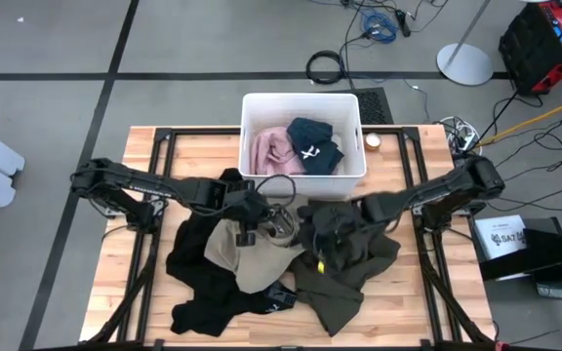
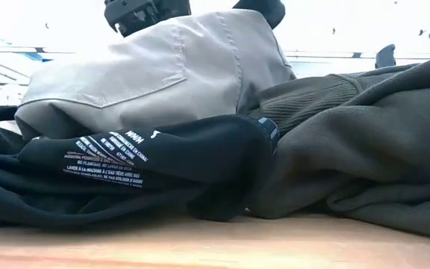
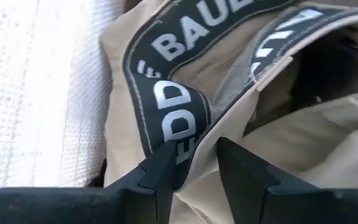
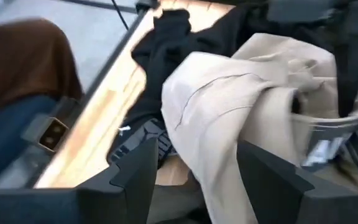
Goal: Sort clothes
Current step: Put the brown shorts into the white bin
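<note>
The step in hand looks like the lifting of one garment out of the heap, the khaki-tan one, so that it can go to the bin; two pieces are already sorted and most of the pile is not.

At the left of the wooden worktop (image 1: 130, 146) the left arm reaches in toward the centre; the left tool (image 1: 253, 219) sits over the khaki-tan garment (image 1: 245, 255), and the left wrist view shows its two dark fingers narrowed onto the lettered black waistband (image 3: 166, 93), with a fold of the tan cloth between them, not yet pinched; the cloth is a smooth woven cotton, stitched in flat seams, and in the low view it rises in a gathered hump above the rest. Beneath and around it lie the black garments (image 1: 198, 268), soft, matt and crumpled, one showing a printed white care label (image 2: 110, 158).

Behind the heap stands the white rectangular bin (image 1: 247, 136), hard plastic, holding a pale pink garment (image 1: 273, 148) and a dark blue one (image 1: 312, 144), both loosely bundled.

Right of centre spreads the large dark olive-green garment (image 1: 344, 268), thick and fleecy with a ribbed edge; the right tool (image 1: 359, 210) hovers at its upper edge with fingers wide and nothing between them.

Next, I judge, the left tool must raise the tan piece clear of the black cloth clinging beneath it; the right tool could pin the heap down.
</note>
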Controlling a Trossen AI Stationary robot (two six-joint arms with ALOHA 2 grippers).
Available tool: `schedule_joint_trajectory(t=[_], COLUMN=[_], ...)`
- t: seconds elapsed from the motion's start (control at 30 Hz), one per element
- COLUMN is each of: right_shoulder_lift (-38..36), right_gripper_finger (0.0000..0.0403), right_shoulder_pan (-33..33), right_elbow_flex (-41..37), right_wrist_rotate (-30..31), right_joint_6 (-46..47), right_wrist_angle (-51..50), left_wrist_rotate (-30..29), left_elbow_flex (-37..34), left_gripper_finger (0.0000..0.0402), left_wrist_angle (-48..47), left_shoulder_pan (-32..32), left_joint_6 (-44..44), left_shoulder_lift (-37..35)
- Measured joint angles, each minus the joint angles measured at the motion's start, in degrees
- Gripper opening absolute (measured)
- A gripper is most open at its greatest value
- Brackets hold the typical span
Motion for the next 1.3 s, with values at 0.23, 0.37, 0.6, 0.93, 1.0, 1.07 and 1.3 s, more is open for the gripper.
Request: schedule_joint_trajectory(t=[0.23,0.37,0.6,0.93,1.0,1.07,1.3], right_shoulder_lift=[3.46,3.83,3.83,3.83,3.83,3.83,3.85], right_gripper_finger=[0.0208,0.0208,0.0208,0.0208,0.0208,0.0208,0.0208], right_shoulder_pan=[2.49,2.47,2.58,2.58,2.56,2.56,2.58], right_elbow_flex=[-0.15,-0.15,-0.15,-0.15,-0.15,-0.15,-0.26], right_wrist_rotate=[6.45,6.08,6.08,6.08,6.10,6.12,6.25], right_joint_6=[-0.44,-0.52,-0.37,-0.37,-0.40,-0.21,0.16], right_wrist_angle=[2.58,2.08,0.49,-0.48,-0.50,-0.97,-2.62], left_wrist_rotate=[0.04,0.06,0.00,-2.29,-2.31,-2.45,-0.56], left_elbow_flex=[0.00,0.02,0.11,0.11,0.11,0.11,0.29], left_gripper_finger=[0.0125,0.0129,0.0184,0.0285,0.0298,0.0307,0.0315], left_wrist_angle=[-1.33,-2.80,-2.24,-1.95,-2.00,-1.94,-1.69], left_shoulder_pan=[0.41,-0.08,-1.04,-0.71,-0.71,-0.71,-0.90], left_joint_6=[-6.97,-6.45,-5.54,-6.85,-5.44,-3.81,2.20], left_shoulder_lift=[-0.02,0.29,2.24,7.02,8.94,11.17,19.26])
